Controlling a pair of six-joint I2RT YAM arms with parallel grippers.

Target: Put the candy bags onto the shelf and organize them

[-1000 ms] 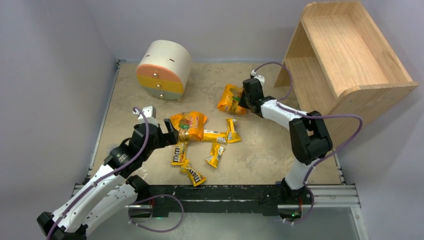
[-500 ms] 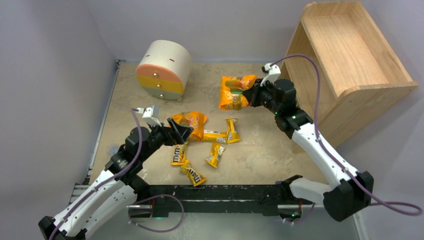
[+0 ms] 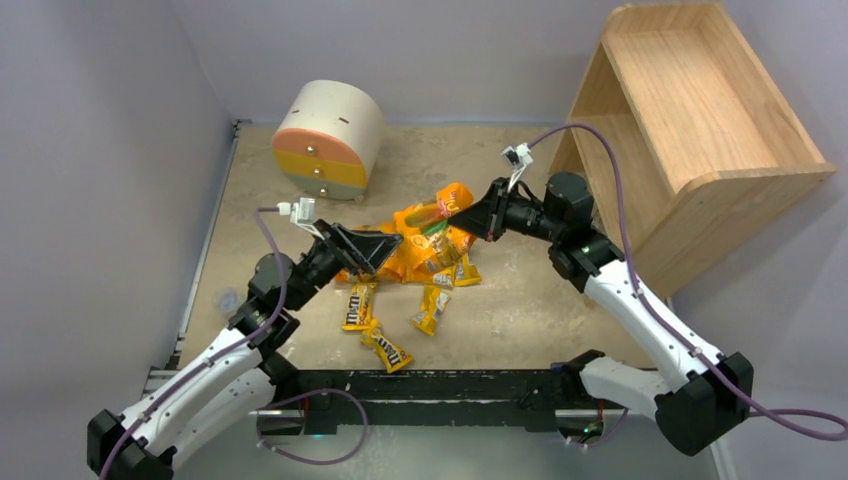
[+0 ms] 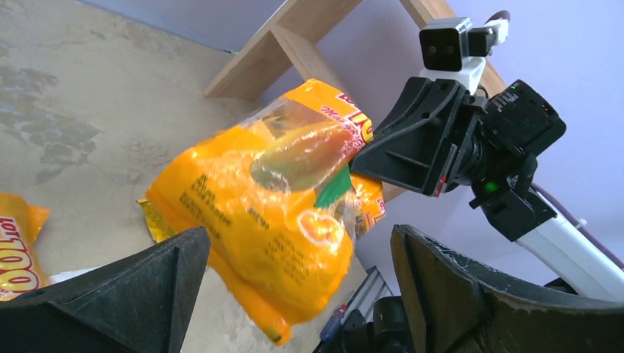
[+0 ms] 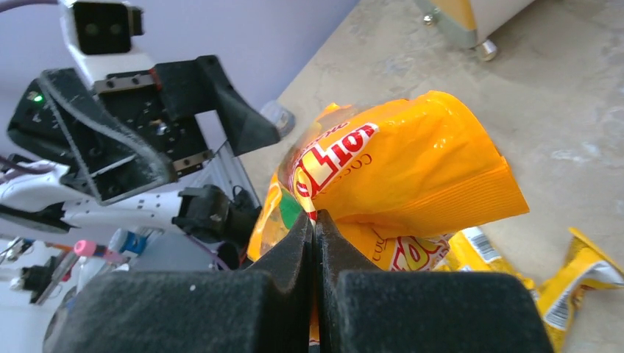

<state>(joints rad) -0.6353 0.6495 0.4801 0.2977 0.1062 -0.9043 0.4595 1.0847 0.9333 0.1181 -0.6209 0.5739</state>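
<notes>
My right gripper (image 3: pixel 472 215) is shut on the edge of a glossy orange candy bag (image 3: pixel 432 212) and holds it in the air over the pile; its jaws (image 5: pixel 314 218) pinch the bag (image 5: pixel 401 165). My left gripper (image 3: pixel 393 241) is open and empty, level with this bag; in the left wrist view the bag (image 4: pixel 283 202) hangs just beyond the open fingers (image 4: pixel 110 298). The second orange bag (image 3: pixel 400 268) lies underneath, mostly hidden. Yellow M&M's packets (image 3: pixel 357 307) (image 3: pixel 385 347) (image 3: pixel 432 308) lie on the table. The wooden shelf (image 3: pixel 690 110) stands at the back right.
A round cream cabinet (image 3: pixel 325 140) with orange, yellow and green drawers stands at the back left. Two more M&M's packets (image 3: pixel 463 270) lie partly under the held bag. The black rail (image 3: pixel 430 385) runs along the near table edge.
My right arm has swung the orange bag left from near the shelf to above the pile. My left gripper has risen off the table bag, still wide open, and faces the held bag.
</notes>
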